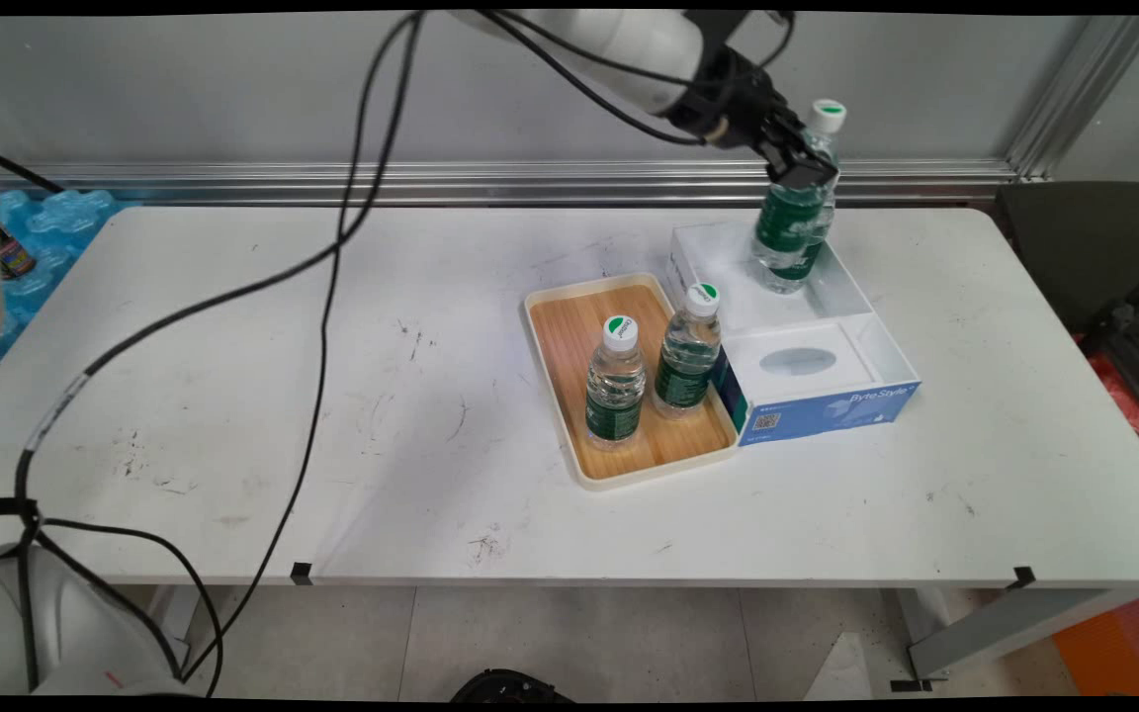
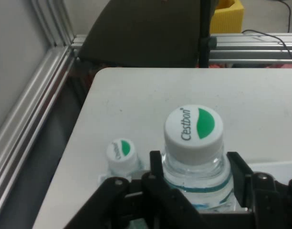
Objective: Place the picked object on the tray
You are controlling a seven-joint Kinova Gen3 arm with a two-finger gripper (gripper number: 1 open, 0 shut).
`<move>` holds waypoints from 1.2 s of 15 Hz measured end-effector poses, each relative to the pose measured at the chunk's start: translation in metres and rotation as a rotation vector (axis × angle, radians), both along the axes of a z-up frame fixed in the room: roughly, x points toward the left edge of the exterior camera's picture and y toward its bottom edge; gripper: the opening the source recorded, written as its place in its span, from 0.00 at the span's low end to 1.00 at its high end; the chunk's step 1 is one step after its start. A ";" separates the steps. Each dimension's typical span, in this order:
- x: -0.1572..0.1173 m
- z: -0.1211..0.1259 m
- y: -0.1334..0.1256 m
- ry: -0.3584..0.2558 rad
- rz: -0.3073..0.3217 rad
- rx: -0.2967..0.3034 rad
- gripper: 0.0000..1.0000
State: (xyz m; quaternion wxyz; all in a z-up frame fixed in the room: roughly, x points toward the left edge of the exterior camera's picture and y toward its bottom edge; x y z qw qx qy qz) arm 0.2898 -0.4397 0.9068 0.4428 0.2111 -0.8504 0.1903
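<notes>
At the two-o'clock side of the counter (image 1: 332,346), above the far end of an open white box (image 1: 851,287), the pincer (image 1: 795,170) is closed round the neck and shoulder of a held bottle (image 1: 792,232) of water with a green label. The bottle's long axis runs close to upright, its white-and-green cap at twelve o'clock and leaning a little toward one o'clock, its base down inside the box's far compartment; whether the base touches the box floor cannot be told. In the hand view the two fingers (image 2: 155,174) press the held bottle on either side just beneath its cap, and a second capped bottle (image 2: 121,155) shows low at the left of it; which bottle that is cannot be told. At nine o'clock from the box, touching its side, lies a wooden tray (image 1: 569,326) with a cream rim, holding two more bottles upright, side by side: the left bottle (image 1: 615,386) and the right bottle (image 1: 688,351). The box's near wall is blue with lettering.
</notes>
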 end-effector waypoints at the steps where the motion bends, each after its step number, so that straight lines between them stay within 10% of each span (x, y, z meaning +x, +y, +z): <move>1: 0.006 0.005 0.003 -0.004 0.002 0.001 0.00; 8: 0.063 0.020 0.044 -0.014 0.025 0.021 0.00; 18: 0.129 -0.023 0.093 -0.031 0.057 0.035 0.00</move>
